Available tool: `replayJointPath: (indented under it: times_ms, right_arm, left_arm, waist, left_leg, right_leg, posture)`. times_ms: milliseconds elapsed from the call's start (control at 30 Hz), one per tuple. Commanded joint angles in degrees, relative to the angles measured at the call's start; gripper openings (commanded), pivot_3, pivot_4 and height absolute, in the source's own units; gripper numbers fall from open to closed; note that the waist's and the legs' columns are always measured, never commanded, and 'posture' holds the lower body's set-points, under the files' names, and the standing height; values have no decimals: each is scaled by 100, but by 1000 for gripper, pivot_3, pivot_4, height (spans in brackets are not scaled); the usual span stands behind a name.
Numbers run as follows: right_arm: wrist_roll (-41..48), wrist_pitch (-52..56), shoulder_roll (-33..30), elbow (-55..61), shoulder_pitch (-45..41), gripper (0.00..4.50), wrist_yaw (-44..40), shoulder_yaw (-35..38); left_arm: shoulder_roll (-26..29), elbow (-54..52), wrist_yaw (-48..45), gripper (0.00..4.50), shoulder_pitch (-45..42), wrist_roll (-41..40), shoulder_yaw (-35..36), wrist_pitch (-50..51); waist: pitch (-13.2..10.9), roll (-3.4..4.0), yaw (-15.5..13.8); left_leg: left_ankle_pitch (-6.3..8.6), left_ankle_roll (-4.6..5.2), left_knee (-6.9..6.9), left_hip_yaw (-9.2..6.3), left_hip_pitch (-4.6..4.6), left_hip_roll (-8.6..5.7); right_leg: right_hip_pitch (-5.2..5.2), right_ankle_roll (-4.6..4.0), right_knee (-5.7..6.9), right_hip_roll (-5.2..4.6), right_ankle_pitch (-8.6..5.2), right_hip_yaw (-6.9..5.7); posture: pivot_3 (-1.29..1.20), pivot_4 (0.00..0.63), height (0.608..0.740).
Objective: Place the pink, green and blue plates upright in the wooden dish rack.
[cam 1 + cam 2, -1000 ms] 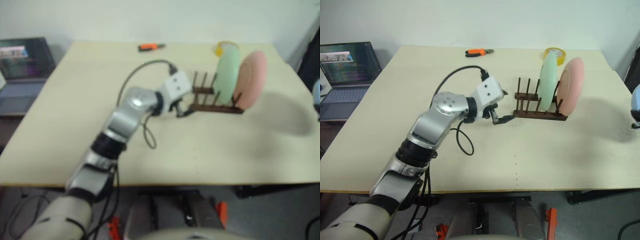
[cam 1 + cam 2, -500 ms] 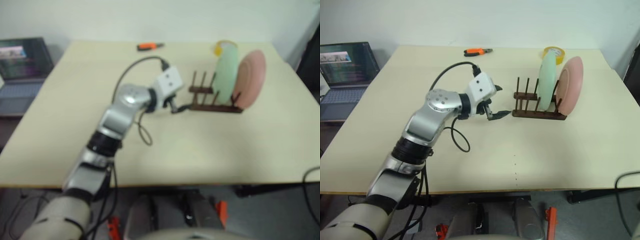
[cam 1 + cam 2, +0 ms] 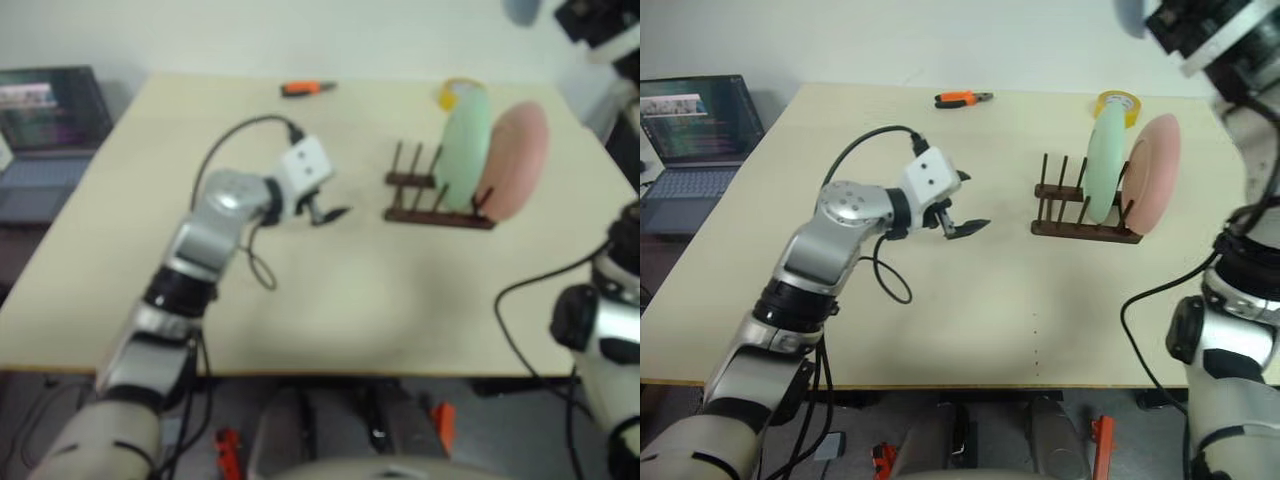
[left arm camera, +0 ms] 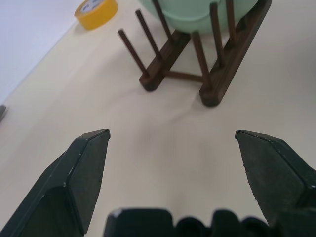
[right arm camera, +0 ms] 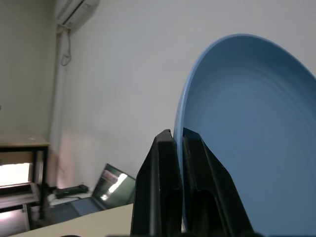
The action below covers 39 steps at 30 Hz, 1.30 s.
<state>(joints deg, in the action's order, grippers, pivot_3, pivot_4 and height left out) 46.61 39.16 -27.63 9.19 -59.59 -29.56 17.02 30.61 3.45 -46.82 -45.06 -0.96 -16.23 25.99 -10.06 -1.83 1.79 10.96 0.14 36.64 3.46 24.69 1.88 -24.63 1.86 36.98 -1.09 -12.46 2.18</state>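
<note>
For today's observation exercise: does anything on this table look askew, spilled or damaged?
Nothing stands out. The green plate and pink plate stand upright in the wooden rack; the tape roll and orange tool lie tidily behind.

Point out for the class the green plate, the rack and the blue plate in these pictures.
green plate (image 3: 1102, 170): right eye view, middle of its upright face.
rack (image 3: 1080, 229): right eye view, near base rail.
blue plate (image 5: 252, 138): right wrist view, middle of its hollow face.
</note>
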Motion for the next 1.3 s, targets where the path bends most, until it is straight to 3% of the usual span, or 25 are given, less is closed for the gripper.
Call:
replayJointPath:
  times_ms: [33, 333, 667, 1300]
  right_arm:
    - [229, -127, 229, -14, -98, 7, 131, 73]
    - [519, 95, 1046, -378, 440, 7, 596, 65]
    - [579, 53, 1362, -585, 882, 7, 826, 81]
    - [572, -276, 1712, -758, 1522, 7, 1256, 290]
  left_arm:
    - [112, -390, 95, 4500, 19, 21, 287, -37]
    - [145, -993, 257, 4500, 413, -195, 698, 80]
    - [11, -1664, 85, 4500, 487, -1378, 1404, 763]
    - [162, -1948, 116, 4500, 624, -1723, 1288, 1002]
  waist:
    - [0, 0, -4]
    - [0, 0, -2]
    - [0, 0, 5]
    - [0, 0, 9]
  left_leg:
    - [0, 0, 1, 0, 5, 0]
    - [-1, 1, 5, 0, 8, 1]
    - [-1, 1, 4, 0, 8, 0]
    - [-1, 1, 5, -1, 7, 0]
  right_leg:
    - [-5, -1, 1, 0, 3, -2]
    - [-6, -16, 5, -1, 16, -4]
    - [-8, -13, 4, 2, 16, -4]
    - [-8, 14, 3, 3, 2, -2]
  posture:
    - [0, 150, 740]
    - [0, 150, 740]
    - [0, 150, 740]
    - [0, 150, 740]
